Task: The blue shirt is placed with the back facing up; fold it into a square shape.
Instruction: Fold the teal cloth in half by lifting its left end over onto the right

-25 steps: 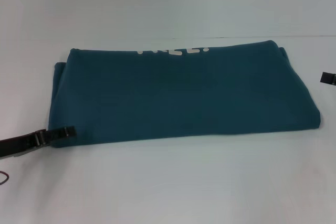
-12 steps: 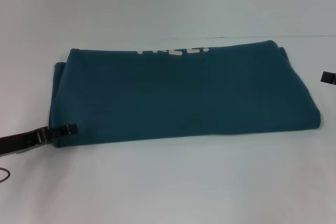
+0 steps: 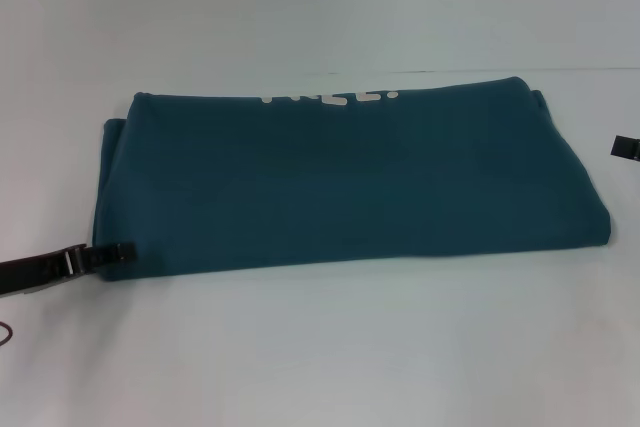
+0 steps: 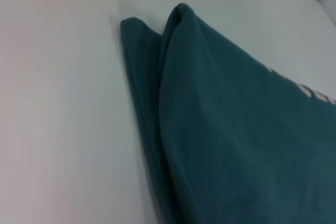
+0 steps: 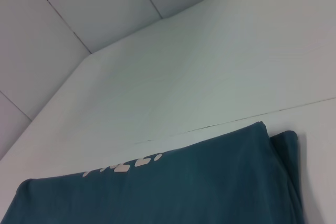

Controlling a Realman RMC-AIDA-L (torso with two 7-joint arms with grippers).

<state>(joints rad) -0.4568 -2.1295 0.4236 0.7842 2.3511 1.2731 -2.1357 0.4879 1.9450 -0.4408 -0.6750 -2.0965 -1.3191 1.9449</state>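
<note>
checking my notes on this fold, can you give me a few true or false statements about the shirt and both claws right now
1. The shirt lies folded into a wide band on the white table. True.
2. The left claw is at the shirt's near left corner. True.
3. The right claw is pressed onto the middle of the shirt. False: it is off the shirt's right end, at the edge of the head view, with table showing between them.
4. Cream lettering shows along the shirt's far edge. True.
5. The shirt is crumpled in a heap. False: it lies flat, with stacked layers showing at its left end.
</note>
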